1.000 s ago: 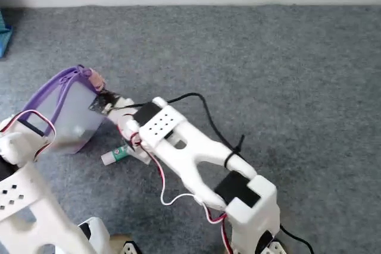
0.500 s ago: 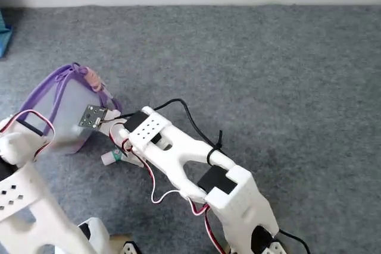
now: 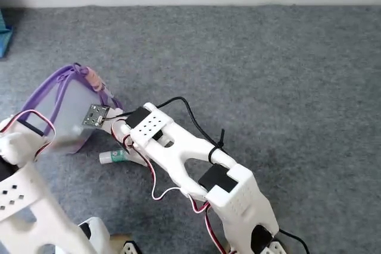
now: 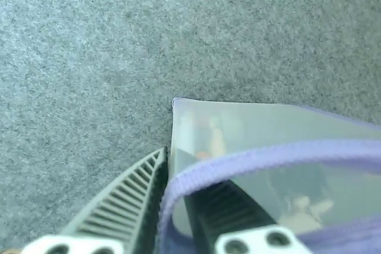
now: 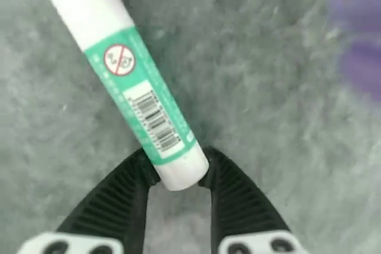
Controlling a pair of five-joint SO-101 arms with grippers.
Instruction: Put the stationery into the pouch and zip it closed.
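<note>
The pouch [image 3: 65, 111] is translucent with a purple zipper edge [image 4: 250, 160] and stands tilted at the left of the grey carpet. A pink piece [image 3: 92, 79] sits at its far top corner. My left gripper [image 4: 172, 171] is shut on the pouch's near corner, one finger outside and one showing through the wall. Faint pale and orange items [image 4: 208, 138] lie inside. A white glue stick [image 5: 140, 99] with a green label lies on the carpet just beside the pouch [image 3: 112, 157]. My right gripper [image 5: 178, 168] is shut on one end of it, low over the carpet.
The right arm [image 3: 178, 153] stretches from the front middle toward the pouch, with a black cable [image 3: 199, 120] looping over it. The left arm [image 3: 18, 165] stands at the front left. A blue object [image 3: 3, 35] sits at the far left edge. Bare carpet stretches to the right and toward the back.
The right arm has swung left and lowered over the glue stick, its wrist now close against the pouch. The pouch and the left arm have stayed put.
</note>
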